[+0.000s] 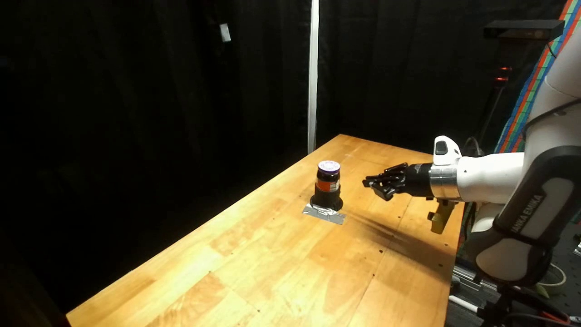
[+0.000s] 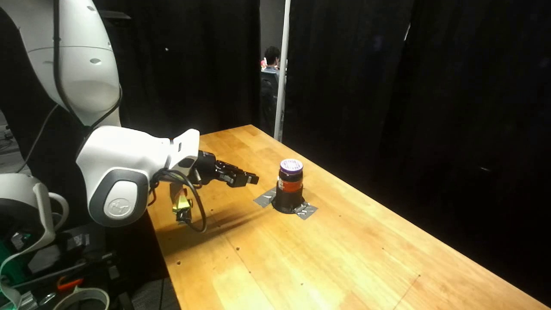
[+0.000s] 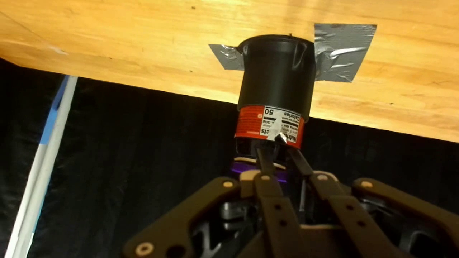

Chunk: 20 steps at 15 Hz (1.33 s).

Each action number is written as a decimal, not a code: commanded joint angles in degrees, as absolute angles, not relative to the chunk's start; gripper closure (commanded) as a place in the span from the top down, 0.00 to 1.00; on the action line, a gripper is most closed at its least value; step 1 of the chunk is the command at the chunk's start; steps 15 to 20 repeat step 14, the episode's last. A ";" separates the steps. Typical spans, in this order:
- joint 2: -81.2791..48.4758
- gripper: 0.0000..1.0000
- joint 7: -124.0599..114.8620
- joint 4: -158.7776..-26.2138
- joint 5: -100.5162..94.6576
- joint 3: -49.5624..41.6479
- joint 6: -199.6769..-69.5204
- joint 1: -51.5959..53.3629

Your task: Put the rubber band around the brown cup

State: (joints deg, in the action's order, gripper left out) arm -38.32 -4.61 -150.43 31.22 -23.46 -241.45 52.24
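The brown cup (image 1: 327,196) stands upright on the wooden table, dark and cylindrical, with an orange-red stripe and a purple-and-white lid on top. It also shows in an exterior view (image 2: 287,199) and upside down in the wrist view (image 3: 278,77). My gripper (image 1: 376,187) is level, points at the cup's upper part and is apart from it; it also shows in an exterior view (image 2: 252,177). In the wrist view my fingers (image 3: 279,147) overlap the cup below its label, with a narrow gap through which the lid shows. I cannot make out the rubber band in any view.
Grey tape strips (image 1: 324,213) hold the cup's base to the table (image 1: 272,245); they also show in the wrist view (image 3: 342,53). Black curtains and a white pole (image 1: 313,77) stand behind the table's far edge. A yellow bracket (image 1: 441,218) hangs under my wrist.
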 commanded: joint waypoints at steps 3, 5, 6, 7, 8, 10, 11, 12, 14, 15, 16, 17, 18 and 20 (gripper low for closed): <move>-19.95 0.60 15.45 -155.14 36.31 -25.68 -220.46 51.69; -17.03 0.76 23.45 -154.45 42.63 -32.07 -210.62 56.90; -16.96 0.85 27.78 -153.22 46.96 -37.12 -205.45 61.30; -17.90 0.92 32.12 -151.62 51.30 -42.48 -200.29 66.13; -19.35 0.99 36.83 -150.54 55.91 -46.93 -195.85 69.74; -23.24 1.00 44.40 -149.26 63.54 -56.40 -186.68 77.54; -25.48 1.00 43.19 -149.48 62.39 -60.88 -182.75 81.11; -26.93 1.00 40.92 -149.75 60.09 -65.35 -178.51 84.76; -30.93 1.00 33.46 -150.16 54.93 -74.21 -170.19 92.72; -30.93 1.00 33.46 -150.16 54.93 -74.21 -170.19 92.72; -30.93 1.00 33.46 -150.16 54.93 -74.21 -170.19 92.72; -30.93 1.00 33.46 -150.16 54.93 -74.21 -170.19 92.72; -30.93 1.00 33.46 -150.16 54.93 -74.21 -170.19 92.72; -30.93 1.00 33.46 -150.16 54.93 -74.21 -170.19 92.72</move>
